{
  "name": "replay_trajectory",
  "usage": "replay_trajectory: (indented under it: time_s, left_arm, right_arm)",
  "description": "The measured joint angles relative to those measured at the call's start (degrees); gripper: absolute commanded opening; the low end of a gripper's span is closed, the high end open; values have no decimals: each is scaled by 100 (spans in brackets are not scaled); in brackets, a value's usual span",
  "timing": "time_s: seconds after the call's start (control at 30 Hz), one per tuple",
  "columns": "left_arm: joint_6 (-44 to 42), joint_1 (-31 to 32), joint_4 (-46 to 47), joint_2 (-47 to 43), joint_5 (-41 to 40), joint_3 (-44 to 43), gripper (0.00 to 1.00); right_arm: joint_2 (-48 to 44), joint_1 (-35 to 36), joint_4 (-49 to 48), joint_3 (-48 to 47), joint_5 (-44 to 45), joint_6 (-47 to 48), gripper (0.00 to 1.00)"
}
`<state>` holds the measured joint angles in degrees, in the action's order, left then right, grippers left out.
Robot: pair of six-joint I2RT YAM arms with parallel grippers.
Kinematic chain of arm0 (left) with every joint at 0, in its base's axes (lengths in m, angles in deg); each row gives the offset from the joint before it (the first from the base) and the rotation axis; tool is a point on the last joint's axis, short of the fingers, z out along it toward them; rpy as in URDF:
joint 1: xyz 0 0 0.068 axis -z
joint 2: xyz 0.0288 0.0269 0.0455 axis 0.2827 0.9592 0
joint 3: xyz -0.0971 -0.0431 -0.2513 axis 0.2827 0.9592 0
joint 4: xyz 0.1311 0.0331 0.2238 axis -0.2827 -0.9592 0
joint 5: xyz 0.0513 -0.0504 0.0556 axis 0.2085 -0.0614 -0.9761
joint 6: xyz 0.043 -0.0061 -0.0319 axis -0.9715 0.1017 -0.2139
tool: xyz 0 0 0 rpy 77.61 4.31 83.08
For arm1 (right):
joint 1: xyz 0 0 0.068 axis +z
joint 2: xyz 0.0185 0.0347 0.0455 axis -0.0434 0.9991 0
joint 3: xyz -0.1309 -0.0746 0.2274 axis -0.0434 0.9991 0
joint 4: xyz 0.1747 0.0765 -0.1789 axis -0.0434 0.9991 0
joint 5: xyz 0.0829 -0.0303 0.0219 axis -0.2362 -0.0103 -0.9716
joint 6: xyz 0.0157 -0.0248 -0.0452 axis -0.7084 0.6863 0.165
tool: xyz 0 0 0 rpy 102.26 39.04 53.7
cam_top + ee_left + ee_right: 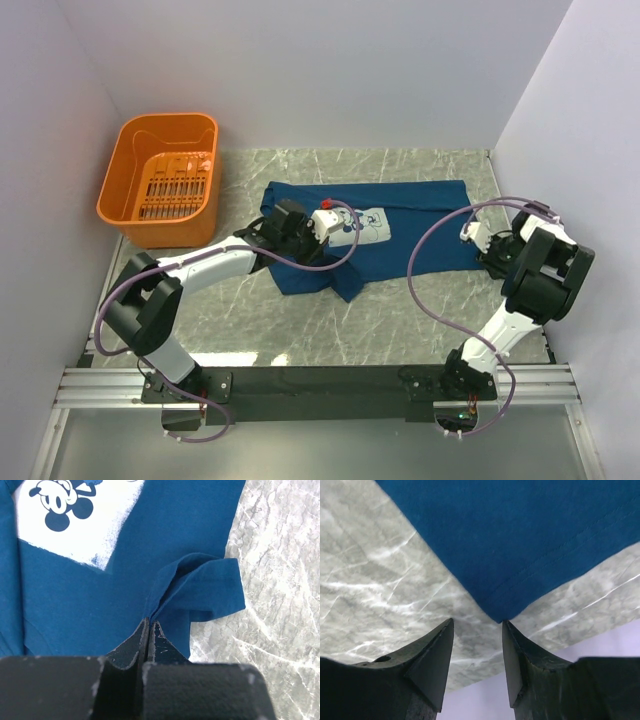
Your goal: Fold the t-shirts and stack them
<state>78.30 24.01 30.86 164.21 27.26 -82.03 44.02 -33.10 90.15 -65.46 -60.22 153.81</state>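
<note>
Left hand (149, 622): clenched on a fold at the t-shirt (165, 545) edge; hold taut.
Right hand (477, 622): released, just short of the t-shirt hem corner; advance, pinch deep.

Bright, even, diffuse light; shadows soft and faint.
The overhead view is sharp edge to edge, its pale walls evenly lit without glare; the arms cast only weak, blurred shadows on the marbled counter (300, 330); in the left wrist view the left pincer (149, 622) is a dark, slightly soft mass along the bottom edge, the t-shirt (150, 540) weave crisp above it; in the right wrist view the right pincer (477, 622) looms underexposed, the hem stitching clear.
</note>
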Motion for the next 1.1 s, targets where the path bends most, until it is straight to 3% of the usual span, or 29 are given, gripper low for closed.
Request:
replay_trajectory:
  time_s: [0.27,0.4,0.6,0.7,0.73,1.1]
  left_arm:
    - [173,0,-11,-52,-46,35,1]
    - [184,0,-7,-160,-50,61,1]
    - [197,0,-4,-243,-68,190,1]
    - [201,0,-7,-247,-101,219,1]
    - [212,0,-4,-247,-116,219,1]
    - [496,-103,175,-804,-236,544,1]
  right_arm:
    - [0,339,-258,44,9,-101,50]
    - [17,385,-297,39,11,-164,42]
    - [46,385,-317,33,55,-262,22]
    - [57,385,-398,24,79,-330,3]
    - [63,385,-402,9,83,-378,0]
    - [151,258,402,-1010,-404,-1034,0]
